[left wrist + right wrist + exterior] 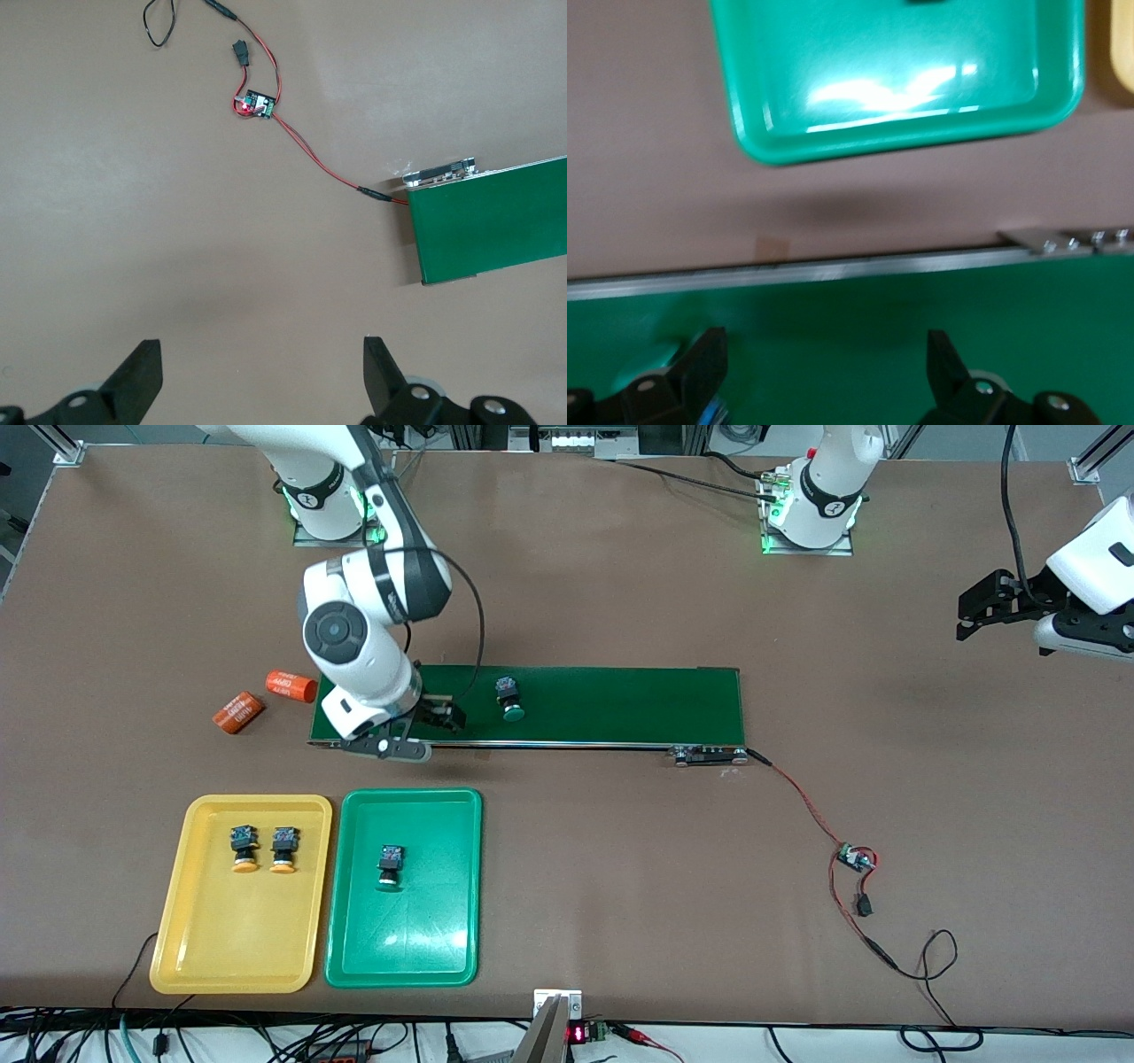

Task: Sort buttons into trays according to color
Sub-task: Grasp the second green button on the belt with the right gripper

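So my right pincer is spread wide and empty, sitting low over the belt at the right arm's end of it. A green button lies on the belt just beside it, nothing between the two.

My left pincer is also spread and empty, parked up over bare table off the left arm's end of the belt, just waiting.

Two yellow buttons lie side by side in the yellow tray, and another green button is in the green tray. The trays lie next to each other, nearer the front camera than the belt.

Other clutter: two orange cylinders lie on the table just off the belt's end by the right arm. A red wire runs from the belt's other end to a little circuit board.
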Controlling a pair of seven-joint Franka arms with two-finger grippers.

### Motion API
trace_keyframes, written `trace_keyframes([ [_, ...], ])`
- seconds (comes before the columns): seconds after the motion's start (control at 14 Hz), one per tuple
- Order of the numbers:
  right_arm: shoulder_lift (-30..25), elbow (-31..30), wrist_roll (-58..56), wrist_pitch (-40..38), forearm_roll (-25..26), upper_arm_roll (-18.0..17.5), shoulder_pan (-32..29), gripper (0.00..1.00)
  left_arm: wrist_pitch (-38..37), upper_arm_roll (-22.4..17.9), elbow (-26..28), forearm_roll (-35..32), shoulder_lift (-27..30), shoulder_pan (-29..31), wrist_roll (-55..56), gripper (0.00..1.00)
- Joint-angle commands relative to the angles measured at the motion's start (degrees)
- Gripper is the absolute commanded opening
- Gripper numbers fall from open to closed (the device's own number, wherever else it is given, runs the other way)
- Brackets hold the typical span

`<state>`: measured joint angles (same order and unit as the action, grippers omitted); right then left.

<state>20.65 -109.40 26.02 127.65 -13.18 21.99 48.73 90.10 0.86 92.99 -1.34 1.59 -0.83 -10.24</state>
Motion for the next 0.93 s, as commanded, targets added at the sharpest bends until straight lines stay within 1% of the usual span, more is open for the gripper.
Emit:
trace_keyframes([
  [0.0,-3.69,-3.10,4.89,0.49,0.52,0.78,4.25,1.00,-1.24,0.10,-1.67,-0.42,-0.62,-0.13,0.57,1.00],
  [0.14,-3.08,-3.01,7.45,0.76,2.01,0.78,6.37,1.00,-1.24,0.10,-1.67,-0.42,-0.62,-0.13,0.57,1.00],
  [0.36,-2.46,-3.09,8.52,0.49,2.28,0.52,7.52,1.00,-1.24,0.10,-1.67,-0.42,-0.62,-0.13,0.57,1.00],
  [0.71,1.40,-2.92,8.52,0.84,2.63,0.69,10.94,1.00,-1.24,0.10,-1.67,-0.42,-0.62,-0.13,0.57,1.00],
  [0.86,2.28,-2.92,8.52,1.11,2.72,0.60,11.04,1.00,-1.24,0.10,-1.67,-0.42,-0.62,-0.22,0.57,1.00],
])
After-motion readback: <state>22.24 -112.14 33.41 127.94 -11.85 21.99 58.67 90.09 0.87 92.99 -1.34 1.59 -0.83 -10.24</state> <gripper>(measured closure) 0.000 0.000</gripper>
